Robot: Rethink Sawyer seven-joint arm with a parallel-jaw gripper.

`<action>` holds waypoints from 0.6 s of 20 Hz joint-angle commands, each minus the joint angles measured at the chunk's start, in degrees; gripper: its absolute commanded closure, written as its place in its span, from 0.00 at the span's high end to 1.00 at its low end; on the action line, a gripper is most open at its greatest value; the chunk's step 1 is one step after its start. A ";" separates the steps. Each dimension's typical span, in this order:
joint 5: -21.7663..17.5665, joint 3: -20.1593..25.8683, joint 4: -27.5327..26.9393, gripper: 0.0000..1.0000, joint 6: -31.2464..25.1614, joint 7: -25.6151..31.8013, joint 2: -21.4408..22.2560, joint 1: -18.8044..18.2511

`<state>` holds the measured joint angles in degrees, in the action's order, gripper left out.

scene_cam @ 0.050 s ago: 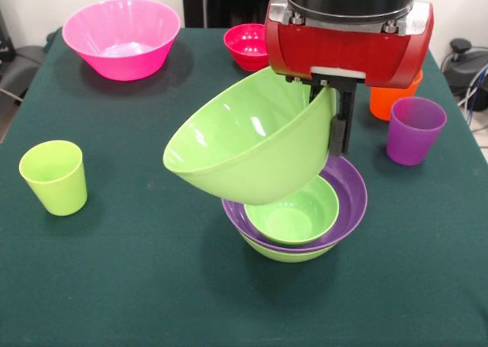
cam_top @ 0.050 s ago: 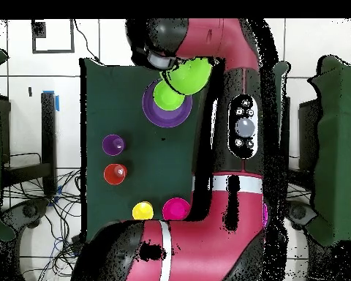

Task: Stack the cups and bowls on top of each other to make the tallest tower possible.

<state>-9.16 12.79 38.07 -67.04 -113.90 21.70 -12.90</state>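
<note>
Front view: gripper [scene_cam @ 0.050 s ago: 329, 110] is clamped on the rim of a large lime green bowl [scene_cam @ 0.050 s ago: 248, 137], one finger [scene_cam @ 0.050 s ago: 338, 130] showing dark outside the wall, w/ the red wrist housing above. Bowl is held tilted, opening toward the picture's left and up, hanging just over the stack. Can't tell if its underside touches the stack. The stack, approx. mid-table: a lime green bowl at the bottom [scene_cam @ 0.050 s ago: 286, 252], a wide purple bowl [scene_cam @ 0.050 s ago: 352, 202] nested in it, a smaller lime green bowl [scene_cam @ 0.050 s ago: 293, 213] sitting inside the purple one. Pink bowl [scene_cam @ 0.050 s ago: 122, 38] stands alone at far left, upright, well apart from the stack. Small red bowl [scene_cam @ 0.050 s ago: 245, 46] is at the far edge, partly behind the arm. Lime green cup [scene_cam @ 0.050 s ago: 53, 177] stands upright at left. Purple cup [scene_cam @ 0.050 s ago: 414, 130] stands upright at right, w/ an orange cup [scene_cam @ 0.050 s ago: 389, 99] just behind it, mostly hidden by the wrist. All on the dark green table [scene_cam @ 0.050 s ago: 114, 271].

Overhead view: arm covers much of the table. Gripper itself is hidden under the wrist; held green bowl [cam_top @ 0.050 s ago: 189, 75] sits at the top, overlapping the purple bowl [cam_top @ 0.050 s ago: 153, 110]. The purple cup [cam_top @ 0.050 s ago: 112, 144], orange cup [cam_top @ 0.050 s ago: 115, 173], a yellow cup [cam_top @ 0.050 s ago: 142, 211] and the red bowl [cam_top @ 0.050 s ago: 176, 208] run down the left side and bottom.
</note>
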 commanded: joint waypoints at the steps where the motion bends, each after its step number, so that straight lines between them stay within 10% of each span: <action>1: -0.80 0.12 5.95 0.00 3.27 -2.43 -0.96 -0.19; 12: -0.56 -1.13 9.00 0.00 8.44 -2.73 -1.49 -0.18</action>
<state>-9.15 10.80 39.04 -63.19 -113.90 21.52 -12.92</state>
